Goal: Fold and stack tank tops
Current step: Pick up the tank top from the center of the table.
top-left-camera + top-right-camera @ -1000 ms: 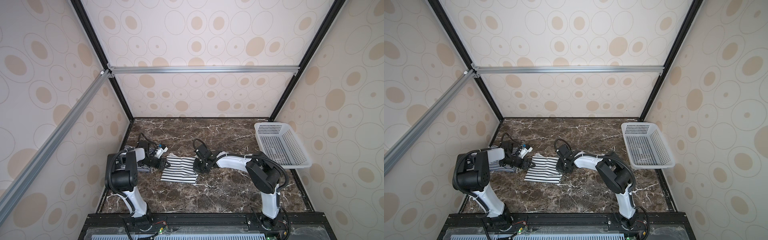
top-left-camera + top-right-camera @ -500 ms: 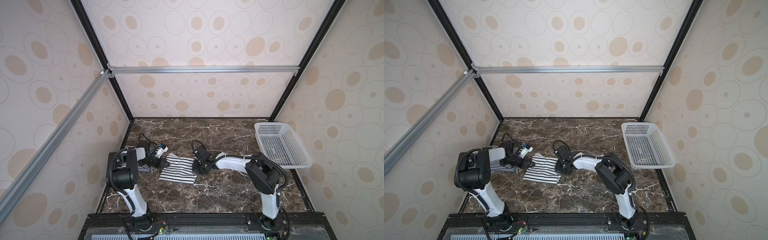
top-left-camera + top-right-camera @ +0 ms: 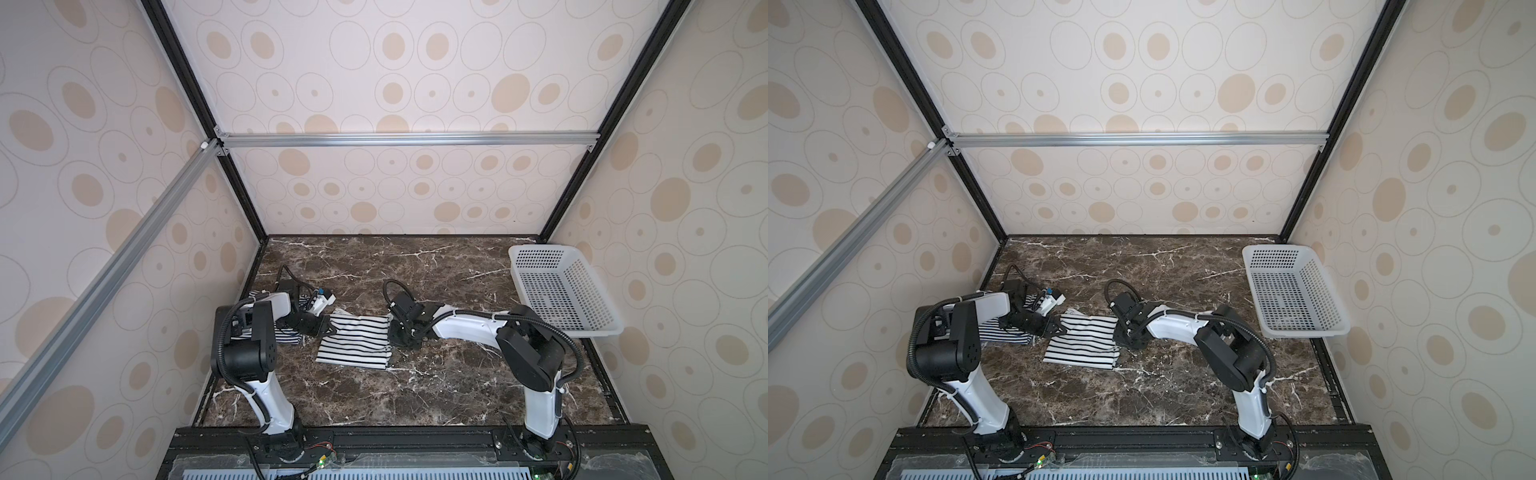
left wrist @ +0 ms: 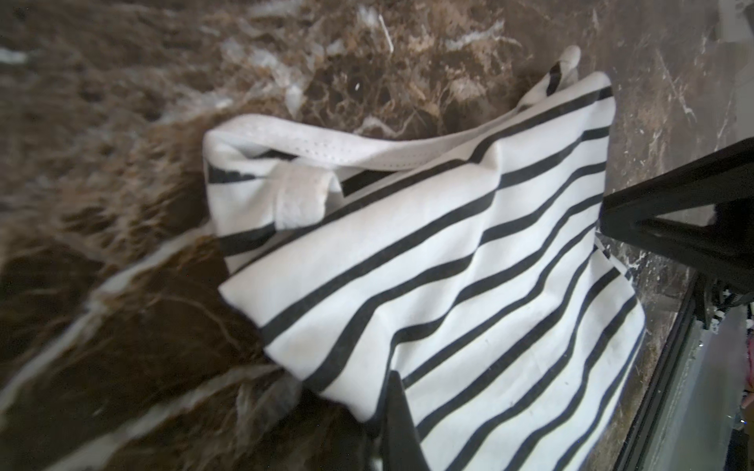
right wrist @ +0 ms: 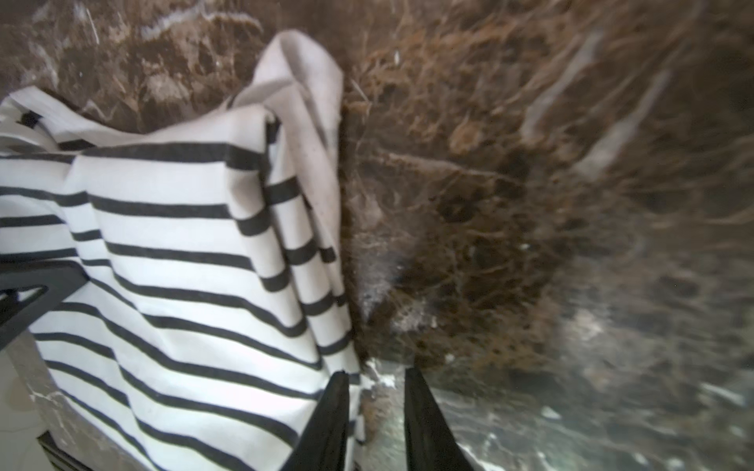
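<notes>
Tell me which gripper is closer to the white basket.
Right. The right gripper sits at the wide-striped top's edge facing the basket; the left gripper is at that top's opposite edge, farther away.

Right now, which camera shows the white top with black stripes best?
The left wrist view: the white knit tank top with wide black stripes fills much of it, trim and strap clear. The right wrist shows one folded edge. Both top views show it whole but small.
</notes>
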Controlling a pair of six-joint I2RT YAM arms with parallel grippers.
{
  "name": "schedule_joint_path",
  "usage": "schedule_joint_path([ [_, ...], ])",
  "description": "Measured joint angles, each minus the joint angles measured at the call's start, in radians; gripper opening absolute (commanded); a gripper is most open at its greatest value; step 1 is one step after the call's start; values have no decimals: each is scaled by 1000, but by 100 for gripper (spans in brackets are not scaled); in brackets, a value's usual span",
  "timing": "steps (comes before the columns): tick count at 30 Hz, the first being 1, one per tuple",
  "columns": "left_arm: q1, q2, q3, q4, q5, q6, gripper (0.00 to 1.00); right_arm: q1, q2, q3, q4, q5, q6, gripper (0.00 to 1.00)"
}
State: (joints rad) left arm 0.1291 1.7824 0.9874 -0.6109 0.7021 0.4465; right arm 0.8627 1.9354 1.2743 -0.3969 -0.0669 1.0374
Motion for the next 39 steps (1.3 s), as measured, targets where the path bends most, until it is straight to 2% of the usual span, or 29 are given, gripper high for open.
schedule_joint_path([
  [8, 8, -105, 48, -73, -129, 27, 0, -48, -36, -29, -13, 30, -33, 26],
  [18, 47, -209, 135, -142, -262, 70, 0, -50, -26, -34, 18, 12, -36, 26],
  [30, 130, -214, 301, -241, -324, 136, 0, -51, -5, -34, 33, -5, -40, 25],
  [39, 158, -217, 394, -312, -346, 179, 0, -50, 6, -33, 54, -12, -40, 24],
])
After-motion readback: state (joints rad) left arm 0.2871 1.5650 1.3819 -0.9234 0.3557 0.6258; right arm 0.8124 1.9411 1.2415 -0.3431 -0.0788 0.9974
